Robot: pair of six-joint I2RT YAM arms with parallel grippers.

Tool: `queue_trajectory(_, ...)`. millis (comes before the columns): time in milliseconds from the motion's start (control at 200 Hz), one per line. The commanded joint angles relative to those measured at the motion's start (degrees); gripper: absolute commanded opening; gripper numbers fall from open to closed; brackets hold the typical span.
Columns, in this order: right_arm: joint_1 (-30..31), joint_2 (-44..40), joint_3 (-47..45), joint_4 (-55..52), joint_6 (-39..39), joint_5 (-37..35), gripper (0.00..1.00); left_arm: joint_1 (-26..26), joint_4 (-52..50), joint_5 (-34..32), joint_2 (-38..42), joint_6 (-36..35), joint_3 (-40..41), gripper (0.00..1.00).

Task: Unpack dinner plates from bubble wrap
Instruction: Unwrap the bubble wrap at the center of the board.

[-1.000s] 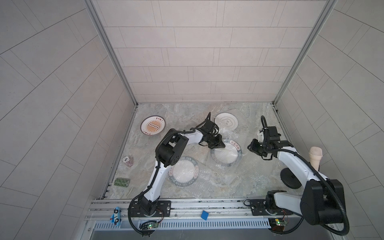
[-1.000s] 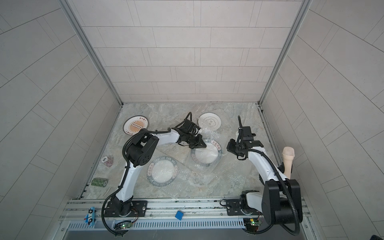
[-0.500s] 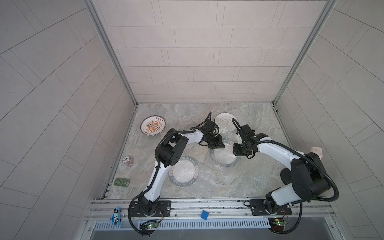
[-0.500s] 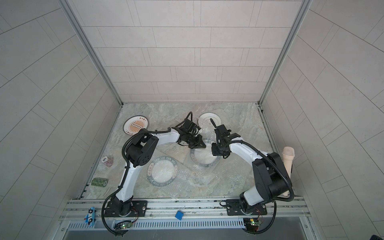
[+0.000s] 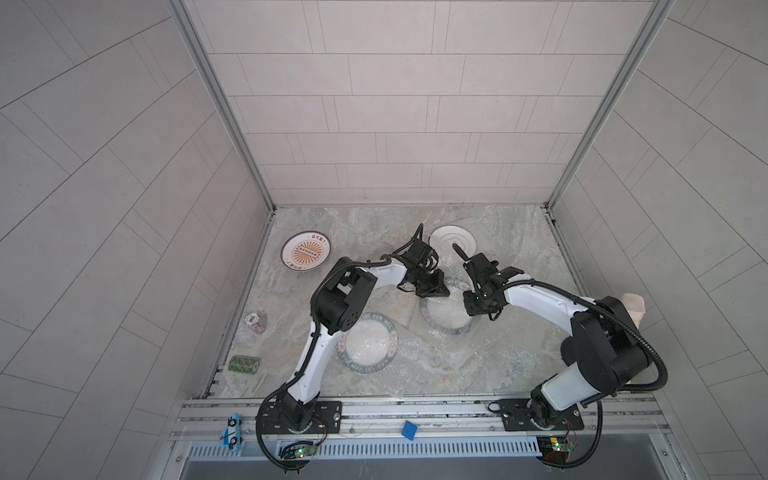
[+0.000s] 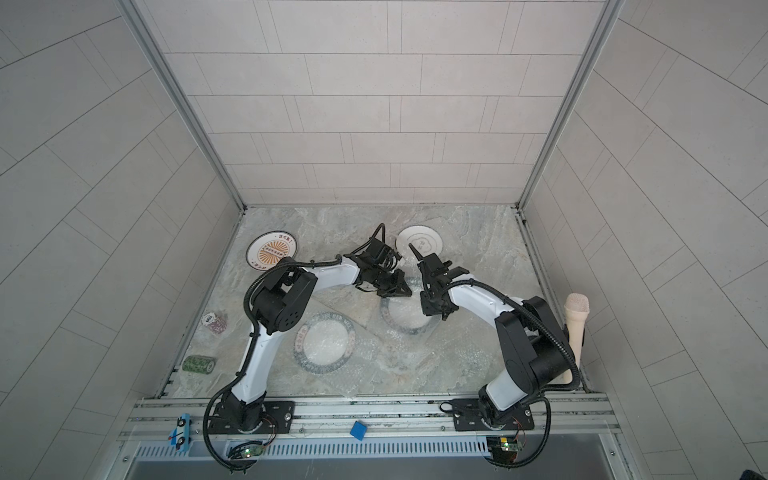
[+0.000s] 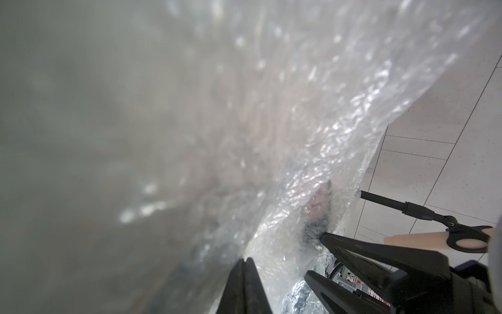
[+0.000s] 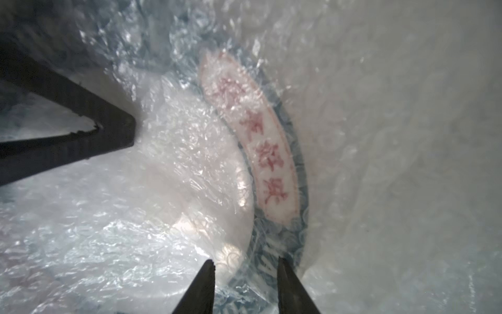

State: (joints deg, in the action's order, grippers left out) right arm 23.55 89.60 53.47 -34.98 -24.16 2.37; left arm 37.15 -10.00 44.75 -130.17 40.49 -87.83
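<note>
While the left gripper (image 7: 245, 260) pinches bubble wrap (image 7: 298, 108) up at the far edge of the wrapped plate (image 8: 271, 152), the right gripper (image 8: 245, 262), narrowly parted, straddles its rim; the tabletop (image 5: 515, 249) lies open toward its far-right corner.

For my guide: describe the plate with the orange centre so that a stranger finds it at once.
On the marble table, find the far corner on the robot's left. The plate lies there alone, free of bubble wrap. Only it has an orange sunburst centre; the others have grey rings or green rims.
</note>
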Motion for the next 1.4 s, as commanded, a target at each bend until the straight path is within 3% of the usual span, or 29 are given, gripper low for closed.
queue_trajectory(0, 0.61, 0.79, -0.53, -3.77, -0.05, -1.94, 0.41, -0.41, -8.08, -5.02, -4.22, -0.59, 2.23, 0.07)
queue_trajectory(125, 0.83, 1.23, -1.27, -4.91, -0.13, 1.67, 0.41, -0.68, -8.28, -5.2, -4.39, -0.68, 1.99, 0.07)
queue_trajectory(365, 1.54, 2.67, -1.31, -6.23, -1.46, 1.42, 0.3, -0.96, -8.87, -5.42, -4.74, -0.94, 1.26, 0.07)
queue_trajectory(801, 3.61, 4.48, -0.54, -7.23, -1.57, -0.46, 0.0, -1.48, -8.63, -5.29, -5.8, -0.5, 0.38, 0.07)
queue_trajectory(1086, 3.09, -1.38, -0.22, -6.14, -2.36, 3.81, 0.0, -2.41, -9.03, -7.65, -5.97, -0.46, 2.16, 0.07)
queue_trajectory(1276, -0.99, -5.29, -2.56, -3.74, -2.99, 11.38, 0.0, -2.74, -8.28, -7.93, -5.76, -0.04, 3.17, 0.07)
queue_trajectory(1396, -2.5, -7.2, -3.09, -4.15, -2.75, 12.0, 0.0, -2.88, -7.91, -7.78, -6.13, 0.18, 3.45, 0.07)
